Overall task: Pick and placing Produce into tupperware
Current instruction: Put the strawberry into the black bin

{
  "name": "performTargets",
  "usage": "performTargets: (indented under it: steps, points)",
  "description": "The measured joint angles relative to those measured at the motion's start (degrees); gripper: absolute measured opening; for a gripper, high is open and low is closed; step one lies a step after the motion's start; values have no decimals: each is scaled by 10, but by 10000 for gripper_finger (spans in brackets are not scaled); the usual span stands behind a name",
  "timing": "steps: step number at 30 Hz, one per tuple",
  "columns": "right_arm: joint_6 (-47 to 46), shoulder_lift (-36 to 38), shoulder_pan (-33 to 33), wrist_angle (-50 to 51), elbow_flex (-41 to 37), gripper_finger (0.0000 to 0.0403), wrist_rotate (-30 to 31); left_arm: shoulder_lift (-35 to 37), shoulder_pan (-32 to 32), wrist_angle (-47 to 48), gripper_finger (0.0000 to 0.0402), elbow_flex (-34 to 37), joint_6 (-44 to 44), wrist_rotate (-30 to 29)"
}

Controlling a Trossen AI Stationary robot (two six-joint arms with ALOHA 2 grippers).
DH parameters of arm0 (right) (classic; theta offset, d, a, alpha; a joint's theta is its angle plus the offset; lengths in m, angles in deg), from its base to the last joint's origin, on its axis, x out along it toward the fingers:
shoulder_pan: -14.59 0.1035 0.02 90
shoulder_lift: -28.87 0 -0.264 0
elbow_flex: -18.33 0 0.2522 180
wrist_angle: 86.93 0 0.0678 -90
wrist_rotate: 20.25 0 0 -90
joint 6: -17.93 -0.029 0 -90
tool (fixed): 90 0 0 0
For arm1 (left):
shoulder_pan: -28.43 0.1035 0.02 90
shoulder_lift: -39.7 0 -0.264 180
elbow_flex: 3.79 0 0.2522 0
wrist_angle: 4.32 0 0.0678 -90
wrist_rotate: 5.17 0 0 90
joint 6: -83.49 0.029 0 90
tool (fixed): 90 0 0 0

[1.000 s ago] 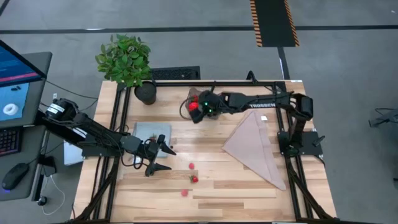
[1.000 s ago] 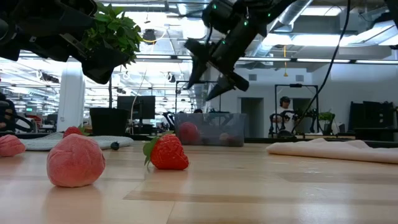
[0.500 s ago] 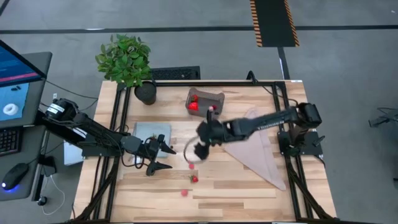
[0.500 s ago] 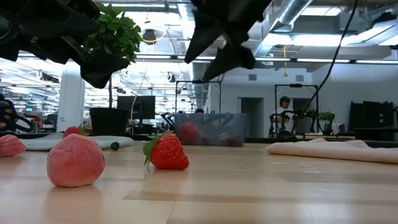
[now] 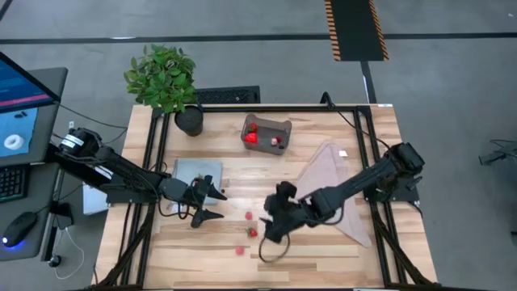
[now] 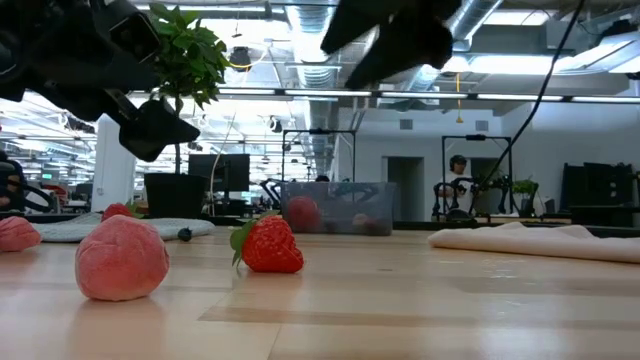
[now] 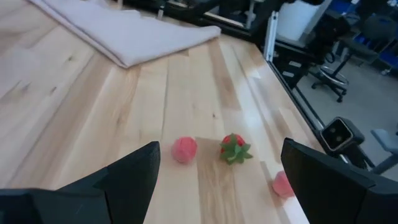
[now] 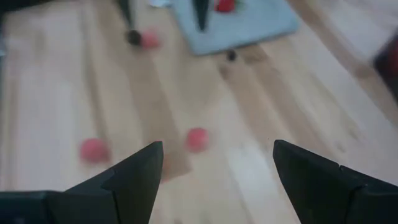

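The tupperware (image 5: pixel 266 133) stands toward the far edge with a bright red piece inside. Loose produce lies near the front: a strawberry (image 5: pixel 253 233) (image 6: pixel 270 245) and pink pieces (image 5: pixel 249 216) (image 5: pixel 240 250) (image 6: pixel 122 260). My right gripper (image 5: pixel 271 228) hovers open above them, slanting down; its wrist view shows pink pieces (image 8: pixel 198 138) (image 8: pixel 93 149) ahead of the fingers. My left gripper (image 5: pixel 208 207) hangs open to their left, near the mat, facing the strawberry (image 7: pixel 234 149) and the pink pieces (image 7: pixel 185 149) (image 7: pixel 283 183).
A pale blue-grey mat (image 5: pixel 198 171) lies left of centre with a red piece (image 8: pixel 225 5) on it. A beige cloth (image 5: pixel 335 190) covers the right side. A potted plant (image 5: pixel 161 77) stands at the far left corner. Black frame rails (image 5: pixel 153 153) run along the table's sides.
My right gripper has swung from above the tupperware toward the near edge, to above the loose produce, rolling as it went and staying open. My left gripper has rolled a little in place. The produce has not moved.
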Motion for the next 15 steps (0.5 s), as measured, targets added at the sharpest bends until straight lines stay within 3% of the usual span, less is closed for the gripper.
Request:
performTargets:
  steps: [8, 15]
  points:
    - [34, -91, 31, -37, 1, 326, 16, -4, -17, 8, 322, 0, 58, -8]
    - [20, -150, 31, -51, 2, 319, 14, -63, -28, 4, 322, -10, 63, -25]
